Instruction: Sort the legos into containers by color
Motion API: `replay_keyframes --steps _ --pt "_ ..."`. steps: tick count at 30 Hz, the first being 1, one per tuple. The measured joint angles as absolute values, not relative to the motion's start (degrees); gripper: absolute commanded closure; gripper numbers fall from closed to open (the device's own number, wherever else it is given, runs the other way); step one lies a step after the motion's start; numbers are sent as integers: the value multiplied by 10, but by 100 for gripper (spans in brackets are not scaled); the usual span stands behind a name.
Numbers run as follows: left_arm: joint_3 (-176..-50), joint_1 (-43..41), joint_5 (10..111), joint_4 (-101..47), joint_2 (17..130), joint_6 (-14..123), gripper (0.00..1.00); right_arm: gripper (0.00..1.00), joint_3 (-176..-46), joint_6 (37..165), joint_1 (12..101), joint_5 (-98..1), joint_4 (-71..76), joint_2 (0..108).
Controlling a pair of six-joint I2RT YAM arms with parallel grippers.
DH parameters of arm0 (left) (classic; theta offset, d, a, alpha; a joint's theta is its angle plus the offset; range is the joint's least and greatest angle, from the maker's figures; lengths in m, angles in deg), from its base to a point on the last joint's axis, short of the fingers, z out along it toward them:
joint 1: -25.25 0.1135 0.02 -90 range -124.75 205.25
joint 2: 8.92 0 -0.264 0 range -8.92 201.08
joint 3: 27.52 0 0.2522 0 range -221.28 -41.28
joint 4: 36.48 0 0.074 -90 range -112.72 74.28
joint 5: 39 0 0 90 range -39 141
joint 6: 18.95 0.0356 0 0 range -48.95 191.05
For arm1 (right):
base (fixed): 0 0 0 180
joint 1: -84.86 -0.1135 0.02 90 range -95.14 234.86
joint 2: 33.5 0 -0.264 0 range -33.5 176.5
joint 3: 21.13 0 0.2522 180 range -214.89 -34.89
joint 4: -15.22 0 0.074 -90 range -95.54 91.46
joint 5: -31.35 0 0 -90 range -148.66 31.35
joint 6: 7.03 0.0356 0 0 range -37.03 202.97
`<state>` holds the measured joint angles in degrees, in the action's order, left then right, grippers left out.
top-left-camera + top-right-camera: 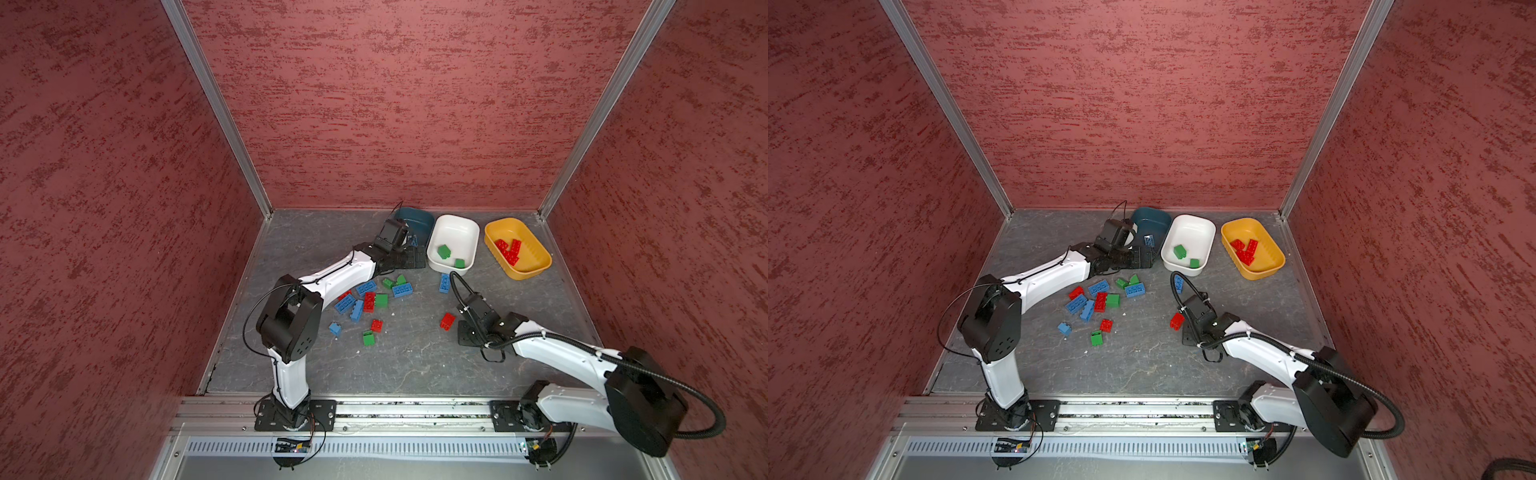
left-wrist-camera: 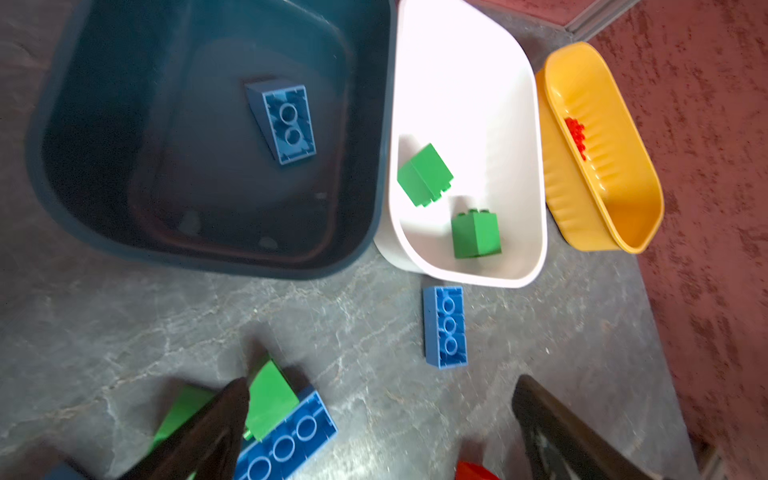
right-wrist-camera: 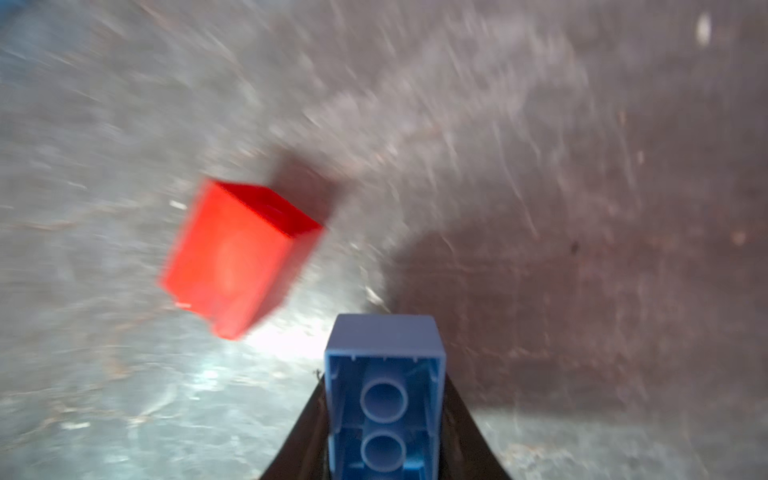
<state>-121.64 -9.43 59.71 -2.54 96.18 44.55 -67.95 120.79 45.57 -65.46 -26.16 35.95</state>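
Note:
My right gripper (image 3: 384,374) is shut on a blue lego (image 3: 384,399) with its hollow underside showing, just above the floor beside a loose red lego (image 3: 241,253). In a top view this gripper (image 1: 465,336) is right of the red lego (image 1: 447,321). My left gripper (image 2: 380,415) stands open and empty in front of the teal container (image 2: 216,257), which holds one blue lego (image 2: 284,122). The white container (image 2: 536,166) holds two green legos (image 2: 424,174). Several red legos (image 1: 509,249) lie in the yellow container (image 1: 538,253). Mixed loose legos (image 1: 370,297) lie mid-floor.
One blue brick (image 1: 444,283) lies alone just in front of the white tub. The red textured walls (image 1: 374,104) close in the grey floor on three sides. Both arm bases sit on the rail (image 1: 411,409) at the front edge.

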Motion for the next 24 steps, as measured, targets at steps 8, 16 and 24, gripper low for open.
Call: replay_keyframes --steps 8,16,24 --pt "-1187 -108 712 -4 939 450 1 76 -681 1094 456 -632 -110 336" --pt "-1175 -145 778 7 919 463 10 75 -678 981 456 -561 37 349" --pt "-1169 -143 805 38 912 479 40 74 -638 898 456 -521 156 343"
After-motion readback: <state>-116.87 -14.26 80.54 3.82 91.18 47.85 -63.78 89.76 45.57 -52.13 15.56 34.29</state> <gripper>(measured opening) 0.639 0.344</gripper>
